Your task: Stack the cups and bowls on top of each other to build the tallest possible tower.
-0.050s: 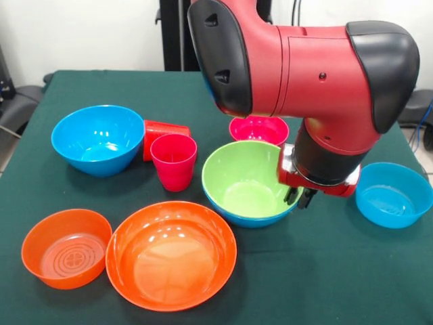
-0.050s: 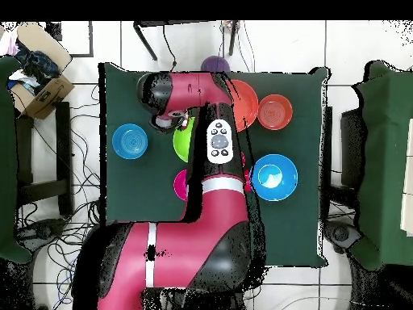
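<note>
while the pink cup (image 1: 174, 162) stands mouth-up, the hand (image 1: 300, 197) grips the green bowl (image 1: 247, 180) rim.

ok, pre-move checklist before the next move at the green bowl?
1. Gripper at the lime green bowl's right rim: ok, black fingertips hang just at the rim.
2. Finger opening: cannot tell, tips too small and dark.
3. Green bowl nested in a blue bowl: ok, blue rim shows beneath it.
4. Pink cup upright, red-orange cup lying on its side behind it: ok.
5. Light blue bowl apart from the gripper: ok, gap visible.
6. Purple bowl at the table edge: ok, overhead view only.
</note>
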You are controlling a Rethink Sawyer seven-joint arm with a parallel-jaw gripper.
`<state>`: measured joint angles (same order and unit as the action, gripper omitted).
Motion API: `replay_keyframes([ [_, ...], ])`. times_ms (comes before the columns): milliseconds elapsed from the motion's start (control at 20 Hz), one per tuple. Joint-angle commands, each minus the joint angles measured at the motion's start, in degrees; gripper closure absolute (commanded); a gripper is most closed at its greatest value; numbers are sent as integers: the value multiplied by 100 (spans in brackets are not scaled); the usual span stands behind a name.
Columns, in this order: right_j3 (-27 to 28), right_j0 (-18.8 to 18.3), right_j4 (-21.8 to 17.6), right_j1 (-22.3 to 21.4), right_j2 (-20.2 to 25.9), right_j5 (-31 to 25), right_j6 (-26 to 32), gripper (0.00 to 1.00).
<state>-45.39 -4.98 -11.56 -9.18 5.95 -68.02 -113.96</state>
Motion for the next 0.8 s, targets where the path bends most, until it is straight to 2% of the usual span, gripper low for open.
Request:
replay_keyframes([
  [50, -545, 68, -72, 176, 201, 536, -245, 100],
  [500, -1050, -34, 153, -531, 141, 114, -76, 100],
  [800, -1769, -131, 286, -1336, 60, -156, 136, 100],
])
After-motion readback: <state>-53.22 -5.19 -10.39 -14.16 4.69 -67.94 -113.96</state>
